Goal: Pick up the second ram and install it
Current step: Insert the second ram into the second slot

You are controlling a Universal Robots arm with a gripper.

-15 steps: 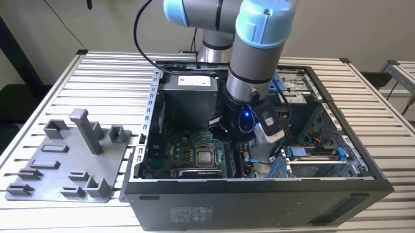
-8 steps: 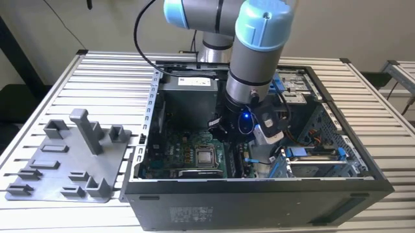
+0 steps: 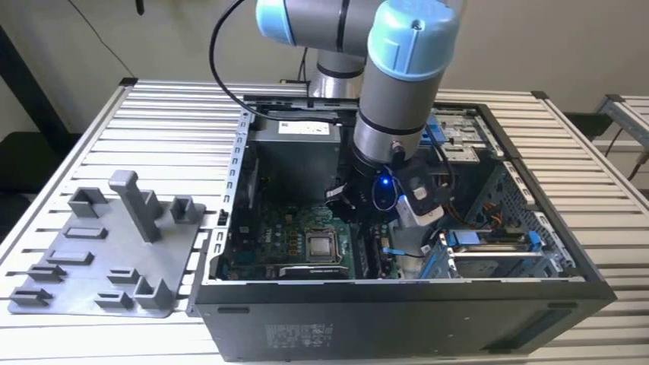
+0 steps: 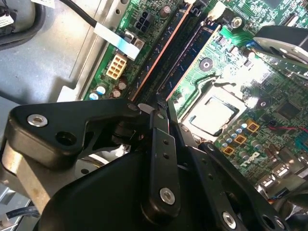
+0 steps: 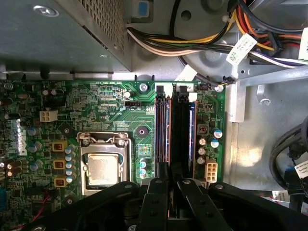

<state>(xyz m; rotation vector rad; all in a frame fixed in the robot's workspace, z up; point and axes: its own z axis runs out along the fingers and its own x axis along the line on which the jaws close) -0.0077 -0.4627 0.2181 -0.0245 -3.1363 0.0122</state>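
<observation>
While lowered over the motherboard (image 5: 120,120), gripper (image 5: 172,185) clamped on second ram (image 5: 174,139), upright in slot.

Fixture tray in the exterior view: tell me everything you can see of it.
The fixture tray looks like one piece of matte grey plastic: a flat base plate with low blocks and several upright posts, the tallest post near its middle. It lies flat on the slatted metal table, close beside the open computer case on the exterior view's left. I can make out no memory stick in its holders.
</observation>
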